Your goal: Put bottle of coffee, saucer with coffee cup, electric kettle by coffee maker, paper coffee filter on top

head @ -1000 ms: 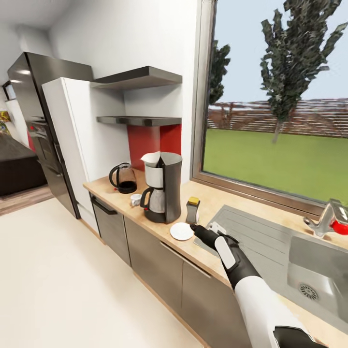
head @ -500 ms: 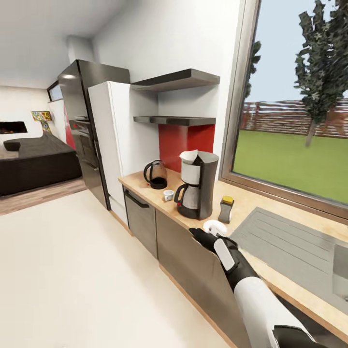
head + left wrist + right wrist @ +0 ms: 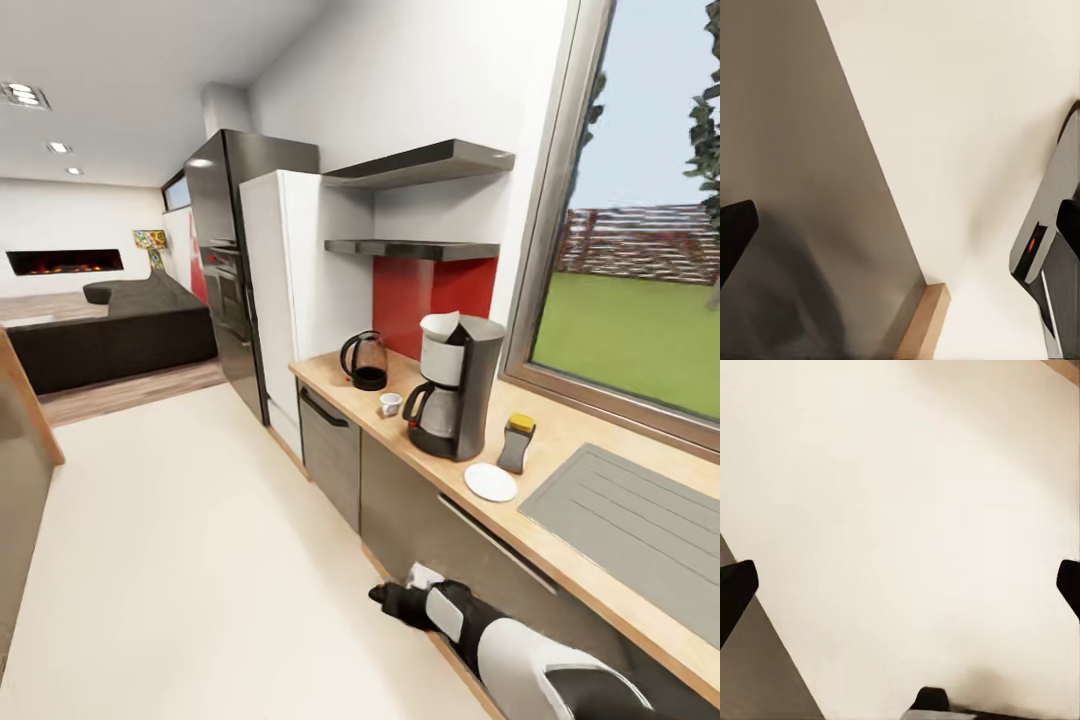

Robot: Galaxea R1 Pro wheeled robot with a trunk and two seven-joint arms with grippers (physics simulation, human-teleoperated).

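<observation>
A pale cream floor (image 3: 915, 510) is seen across most of the right wrist view, smooth and unmarked. The two dark fingertips (image 3: 735, 592) of the right gripper (image 3: 900, 589) are seen at opposite edges of the frame, spread wide apart, with nothing held between them. A grey surface (image 3: 757, 675) is seen in one corner, bounded from the floor by a straight slanted edge; what it belongs to cannot be told. A small dark shape (image 3: 931, 699) is seen at the frame's edge between the fingertips, too cropped to identify. A thin sliver of light wood (image 3: 1066, 366) is caught in the opposite corner.
</observation>
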